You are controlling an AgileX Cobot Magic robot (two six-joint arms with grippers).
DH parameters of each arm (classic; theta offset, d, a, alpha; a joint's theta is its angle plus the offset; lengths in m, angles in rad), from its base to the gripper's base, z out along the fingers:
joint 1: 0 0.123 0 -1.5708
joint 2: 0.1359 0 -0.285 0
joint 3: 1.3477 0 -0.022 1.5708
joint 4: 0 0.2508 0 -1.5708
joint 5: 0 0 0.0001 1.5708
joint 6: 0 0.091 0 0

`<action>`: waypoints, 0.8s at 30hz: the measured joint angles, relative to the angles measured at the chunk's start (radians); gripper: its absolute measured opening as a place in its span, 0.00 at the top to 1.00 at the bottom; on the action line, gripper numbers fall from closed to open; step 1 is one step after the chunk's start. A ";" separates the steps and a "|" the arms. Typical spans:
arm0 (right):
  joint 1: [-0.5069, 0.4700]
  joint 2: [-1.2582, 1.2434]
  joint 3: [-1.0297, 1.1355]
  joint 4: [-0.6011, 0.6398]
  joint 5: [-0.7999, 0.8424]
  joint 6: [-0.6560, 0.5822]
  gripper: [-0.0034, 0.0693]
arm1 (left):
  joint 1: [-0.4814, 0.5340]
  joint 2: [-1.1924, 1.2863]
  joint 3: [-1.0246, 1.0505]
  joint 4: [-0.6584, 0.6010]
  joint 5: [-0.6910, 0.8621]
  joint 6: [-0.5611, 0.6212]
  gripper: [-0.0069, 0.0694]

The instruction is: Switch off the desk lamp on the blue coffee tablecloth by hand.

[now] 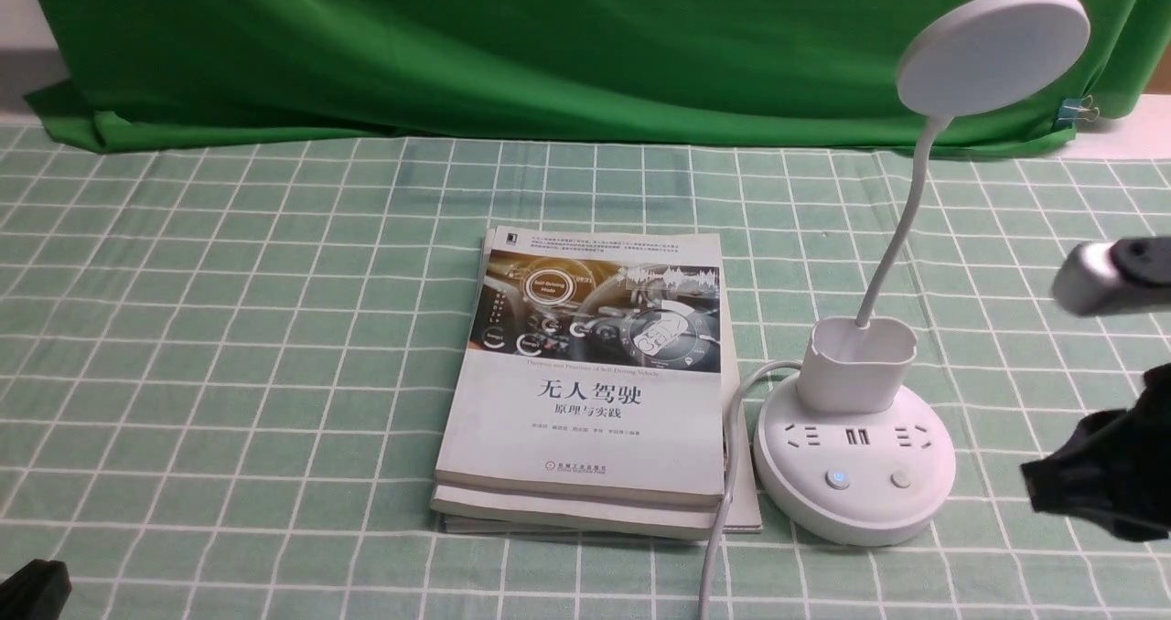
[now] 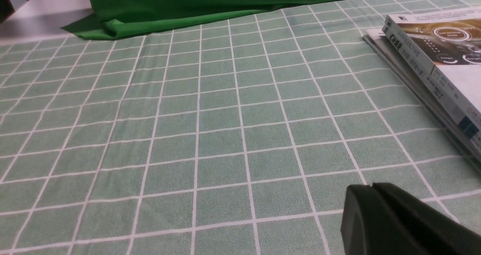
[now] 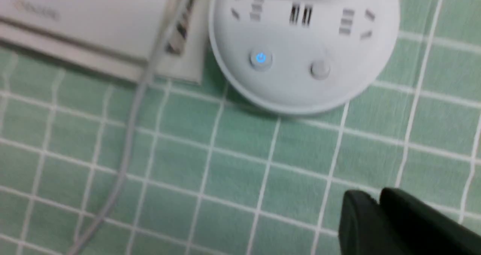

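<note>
The white desk lamp (image 1: 855, 455) stands on the checked pale green tablecloth (image 1: 229, 346) at the right. Its disc head (image 1: 993, 50) rises on a thin neck from a cup holder. Its round base carries sockets and two buttons; the left button (image 1: 838, 478) glows blue, also in the right wrist view (image 3: 260, 58). My right gripper (image 1: 1038, 487) is slightly open and empty, hovering just right of the base, apart from it; in its wrist view (image 3: 375, 198) the jaws nearly touch. My left gripper (image 2: 372, 187) is shut and empty over bare cloth, its arm (image 1: 32, 588) at the front left corner.
A stack of books (image 1: 585, 382) lies just left of the lamp base. The lamp's white cable (image 1: 723, 510) runs from the base toward the front edge. A plain dark green backdrop cloth (image 1: 549, 44) hangs along the back.
</note>
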 joint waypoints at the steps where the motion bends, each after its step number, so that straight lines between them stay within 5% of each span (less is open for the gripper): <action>1: 0.000 -0.012 0.000 0.000 -0.010 0.002 0.84 | 0.000 0.000 0.000 0.000 0.000 0.000 0.91; 13: -0.002 -0.133 0.050 -0.027 -0.322 -0.058 0.85 | 0.000 0.000 0.000 0.000 0.000 0.000 0.91; 24: -0.229 -0.664 0.570 -0.035 -0.649 -0.106 0.91 | 0.000 0.000 0.000 0.000 0.000 0.000 0.91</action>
